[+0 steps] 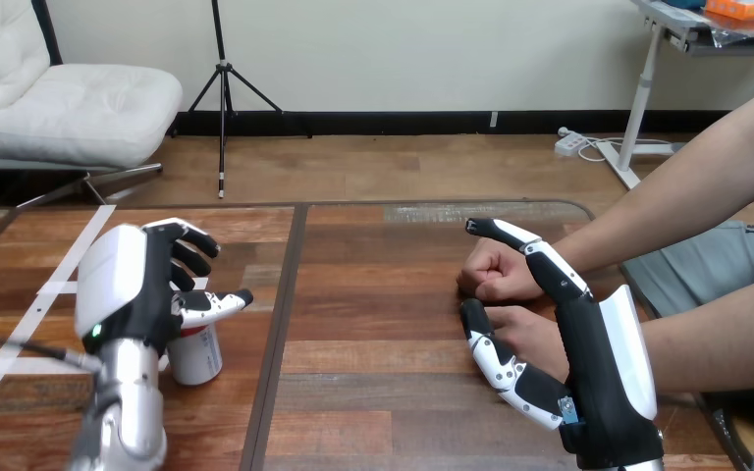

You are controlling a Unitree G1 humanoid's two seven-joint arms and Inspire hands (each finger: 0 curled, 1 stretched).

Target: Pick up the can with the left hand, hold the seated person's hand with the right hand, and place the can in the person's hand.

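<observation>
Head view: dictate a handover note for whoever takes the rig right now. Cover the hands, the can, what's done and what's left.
The left hand is mostly closed, its fingers curled, with the thumb over the top of the can. It is not closed on it.
The can stands on the table, at its left.
The right hand is open, with its thumb and straight fingers on either side of the person's nearer hand, not curled round it.
The person's farther hand is a fist.
Done: both approaches.
Left: grasp the can, hold the hand, place the can.

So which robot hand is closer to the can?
Left. The left hand is right by the can, partly over it. The right hand is far off across the table, beside the person's hands.
</observation>
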